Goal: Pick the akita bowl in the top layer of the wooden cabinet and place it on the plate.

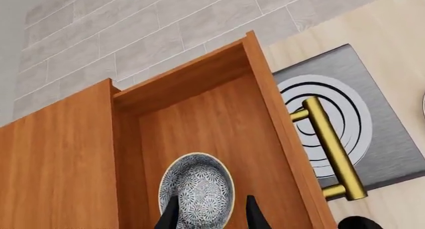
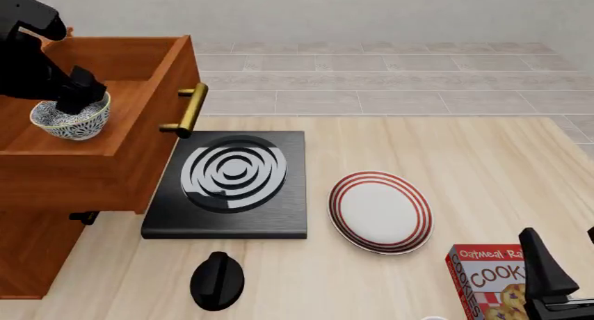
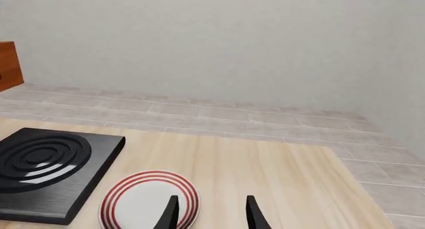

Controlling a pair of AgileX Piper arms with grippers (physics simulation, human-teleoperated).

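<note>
Far left, the top layer of the wooden cabinet is pulled open with the akita bowl inside, left gripper open above it, not down at the rim yet. Stove sits beside the cabinet, then the plate, bare. Right gripper is near right by a cookie box, fingers apart, holding nothing.

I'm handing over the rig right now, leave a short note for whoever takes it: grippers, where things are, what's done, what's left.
Left gripper: open above the pulled-out top layer of the wooden cabinet, over the akita bowl; not gripping yet.
Right gripper: open, idle above the table near the plate.
Done: drawer open.
Left: secure the bowl, lift it out, carry it past the stove, set it on the plate.
</note>
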